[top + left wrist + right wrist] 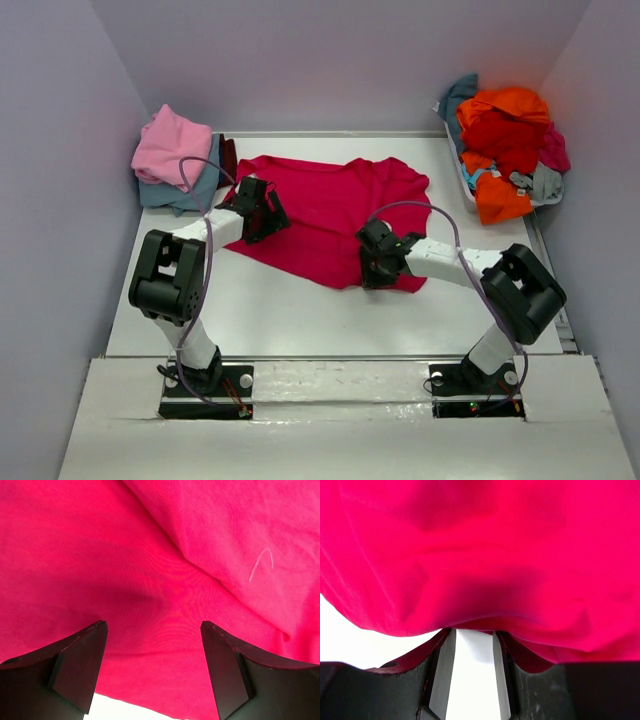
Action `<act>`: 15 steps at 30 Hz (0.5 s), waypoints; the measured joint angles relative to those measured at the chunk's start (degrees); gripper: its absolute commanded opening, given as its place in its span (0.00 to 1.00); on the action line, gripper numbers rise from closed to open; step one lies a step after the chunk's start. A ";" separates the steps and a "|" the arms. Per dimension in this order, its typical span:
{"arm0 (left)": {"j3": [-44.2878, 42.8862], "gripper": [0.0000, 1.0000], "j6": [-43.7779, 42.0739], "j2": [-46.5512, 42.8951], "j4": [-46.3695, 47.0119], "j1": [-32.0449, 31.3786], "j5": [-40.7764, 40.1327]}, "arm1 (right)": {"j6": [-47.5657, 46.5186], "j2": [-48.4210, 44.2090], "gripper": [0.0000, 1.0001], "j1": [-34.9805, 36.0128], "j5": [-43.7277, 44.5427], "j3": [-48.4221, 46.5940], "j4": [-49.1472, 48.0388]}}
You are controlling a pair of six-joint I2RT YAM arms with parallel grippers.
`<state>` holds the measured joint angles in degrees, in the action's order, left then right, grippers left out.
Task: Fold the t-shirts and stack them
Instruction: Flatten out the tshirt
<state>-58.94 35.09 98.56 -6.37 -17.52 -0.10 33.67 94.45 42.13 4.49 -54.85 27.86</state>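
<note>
A magenta-red t-shirt (pixel 335 205) lies spread and rumpled across the middle of the white table (pixel 300 320). My left gripper (pixel 262 210) hovers over its left edge. In the left wrist view that gripper (pixel 154 626) is open wide, with red cloth (pixel 150 555) below and nothing between the fingers. My right gripper (pixel 378 265) is at the shirt's near hem. In the right wrist view its fingers (pixel 442 670) stand narrowly apart with bare table between them. The hem (pixel 480 580) lies just beyond the tips, which are in plain view.
A folded stack sits at the back left: a pink shirt (pixel 170 140) on a dusty blue one (pixel 185 192), maroon cloth (pixel 228 155) beside it. At the back right a white bin (pixel 465 182) holds a heap of orange, red and grey shirts (pixel 505 130). Walls enclose three sides.
</note>
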 measured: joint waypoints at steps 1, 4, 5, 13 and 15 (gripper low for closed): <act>0.11 0.86 0.13 0.00 0.13 0.00 0.55 | 0.20 -0.42 0.41 0.09 0.00 0.44 -0.26; 0.50 0.86 0.55 0.00 0.44 0.00 2.14 | 0.66 -1.46 0.41 0.61 -0.02 1.64 -0.59; 0.81 0.86 0.76 0.00 0.90 0.00 2.91 | 0.74 -1.84 0.41 0.72 -0.02 2.10 -0.81; 3.26 0.86 2.16 0.20 4.22 1.51 9.42 | 2.01 -4.85 0.41 0.79 -0.07 5.01 -0.24; 3.93 0.86 2.84 0.17 5.49 2.21 11.06 | 2.36 -5.97 0.41 0.83 -0.04 5.95 0.61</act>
<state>-55.00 37.93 98.74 -0.89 -15.31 10.96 36.03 88.49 42.96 4.45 -48.90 28.47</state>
